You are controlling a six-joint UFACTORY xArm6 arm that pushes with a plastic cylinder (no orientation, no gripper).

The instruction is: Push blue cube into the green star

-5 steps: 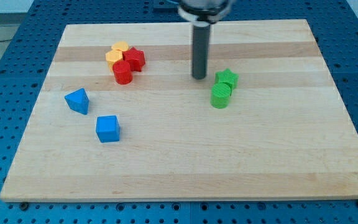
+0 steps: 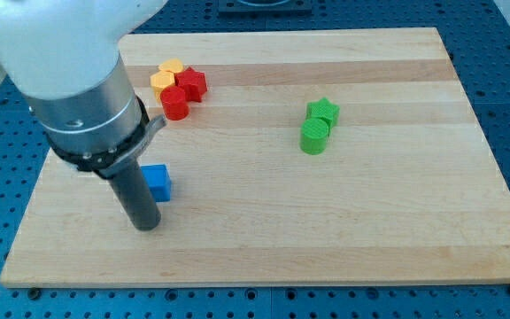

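Observation:
The blue cube (image 2: 158, 182) lies at the board's lower left, partly hidden by my rod. My tip (image 2: 146, 223) rests on the board just below and left of the cube, close to it or touching it. The green star (image 2: 323, 111) sits right of centre, touching a green cylinder (image 2: 314, 136) just below it. The arm's large white and grey body covers the upper left of the view.
A yellow block (image 2: 165, 75), a red block (image 2: 192, 83) and a red cylinder (image 2: 174, 103) cluster at the upper left. The wooden board (image 2: 343, 221) lies on a blue perforated table. The other blue block seen earlier is hidden behind the arm.
The arm has swung from beside the green star at upper centre to the lower left, next to the blue cube. It now hides the second blue block. The blocks have not moved.

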